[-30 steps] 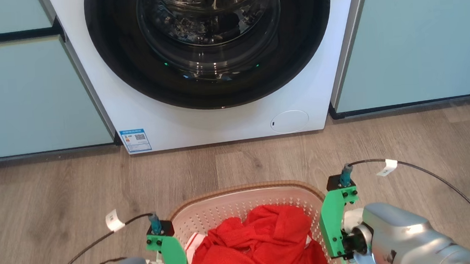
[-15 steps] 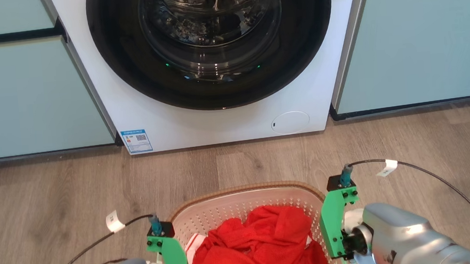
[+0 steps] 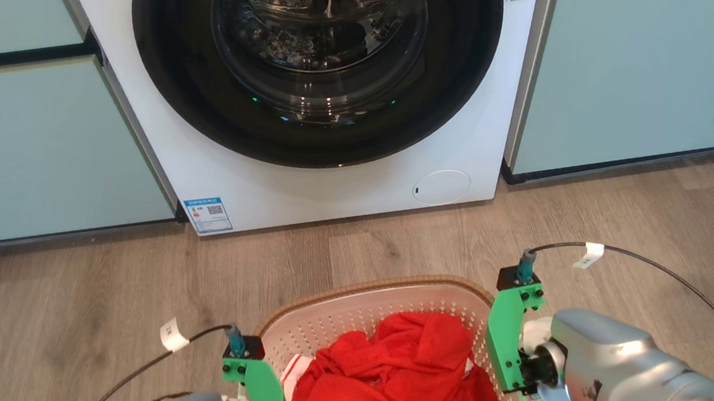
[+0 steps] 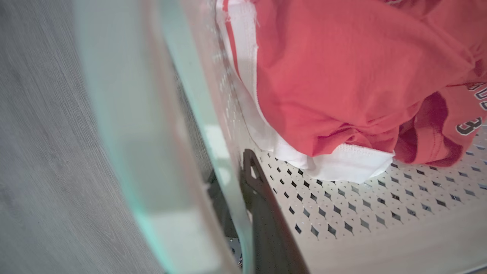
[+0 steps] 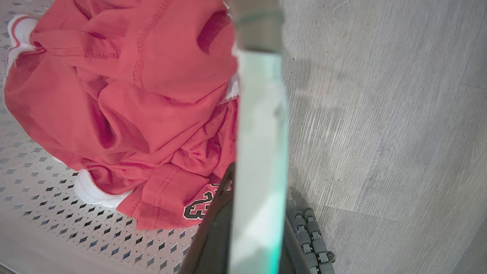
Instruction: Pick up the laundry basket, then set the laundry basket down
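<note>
Two-armed hold on the laundry basket, low before the robot on the wooden floor and well apart from the washing machine. A red garment is heaped inside. We cannot tell whether the base rests on the floor or hangs just above it.

Hazards, as we judge them, left to right:
- At the left, the grip is only a pinch on a thin perforated wall, which could flex and slide out under load.
- In the middle, if one arm rises or sinks faster than the other, the basket would tip and the garment could shift towards the low side.
- At the right, the same thin-wall pinch applies, and a pull outward by either arm would bow the sides.

Grips:
- The left gripper is nearly closed. One jaw lies inside the basket and one outside, clamping the left wall beside a white hem.
- The right gripper is likewise narrow, astride the right wall, with its inner jaw touching the red cloth.
</note>
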Motion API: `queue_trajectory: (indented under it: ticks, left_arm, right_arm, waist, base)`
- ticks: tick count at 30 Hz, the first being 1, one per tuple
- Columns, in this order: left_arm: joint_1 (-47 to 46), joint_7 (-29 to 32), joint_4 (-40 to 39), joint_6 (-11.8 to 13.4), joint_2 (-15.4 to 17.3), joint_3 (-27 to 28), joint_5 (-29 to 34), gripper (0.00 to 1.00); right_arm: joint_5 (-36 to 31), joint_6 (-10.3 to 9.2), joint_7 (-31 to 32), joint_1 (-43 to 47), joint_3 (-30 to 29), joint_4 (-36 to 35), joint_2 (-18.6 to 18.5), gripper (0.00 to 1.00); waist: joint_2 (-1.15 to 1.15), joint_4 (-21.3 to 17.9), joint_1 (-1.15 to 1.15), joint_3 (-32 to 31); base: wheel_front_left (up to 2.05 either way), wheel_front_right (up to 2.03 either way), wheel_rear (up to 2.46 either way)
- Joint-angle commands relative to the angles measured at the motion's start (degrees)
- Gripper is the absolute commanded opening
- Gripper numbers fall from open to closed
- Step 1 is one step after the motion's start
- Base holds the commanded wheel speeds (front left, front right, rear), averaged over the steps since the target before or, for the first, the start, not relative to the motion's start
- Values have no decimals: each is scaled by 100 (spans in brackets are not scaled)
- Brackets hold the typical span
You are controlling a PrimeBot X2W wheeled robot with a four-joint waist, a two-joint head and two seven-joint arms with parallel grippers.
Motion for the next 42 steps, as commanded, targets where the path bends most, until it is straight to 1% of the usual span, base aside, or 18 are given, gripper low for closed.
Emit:
queue_trajectory:
  ticks: [1, 30, 36, 42]
  left_arm:
    - [-294, -3, 6, 0, 126, -54, 56, 0]
    - [-362, -81, 68, 0, 107, -368, -250, 0]
    - [-406, -137, 111, 0, 84, -398, -297, 0]
    - [-504, -217, 121, 0, 46, -460, -293, 0]
  right_arm:
    - [20, 43, -153, -291, -60, -139, 112, 0]
    - [34, 43, -175, -303, -53, -122, 99, 0]
    - [-2, 43, -256, -330, -52, -119, 81, 0]
    - [-35, 43, -442, -387, -51, -112, 63, 0]
  waist:
    - [0, 3, 0, -3]
    - [0, -20, 0, 100]
    - [0, -34, 0, 277]
    - [0, -35, 0, 608]
  base:
    - [0, 0, 0]
    - [0, 0, 0]
    - [0, 0, 0]
    - [0, 0, 0]
